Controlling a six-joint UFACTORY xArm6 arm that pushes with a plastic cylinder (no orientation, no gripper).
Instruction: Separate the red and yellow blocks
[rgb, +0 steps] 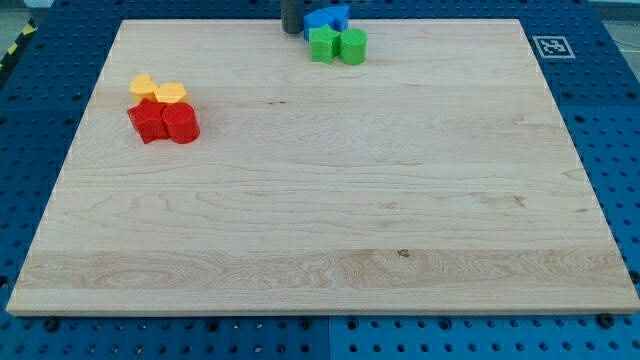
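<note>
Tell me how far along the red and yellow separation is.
Nothing looks done yet: the two yellow blocks sit tight against the two red blocks near the view's left edge. My tip is at the view's top, beside the blue blocks and above the green blocks, far from the cluster. Left: travel over and push the colours apart.

Tabletop (330, 220): pale wood, lying on blue perforated base (620, 150). Green blocks at tabletop's top edge, approx mid-width: green cylinder (353, 46) touching green star-ish block (322, 44) on its left. Blue blocks (327, 18) right behind the green pair, shapes unclear. Square b/w marker (549, 45) on blue base, just right of tabletop's top-right corner.
</note>
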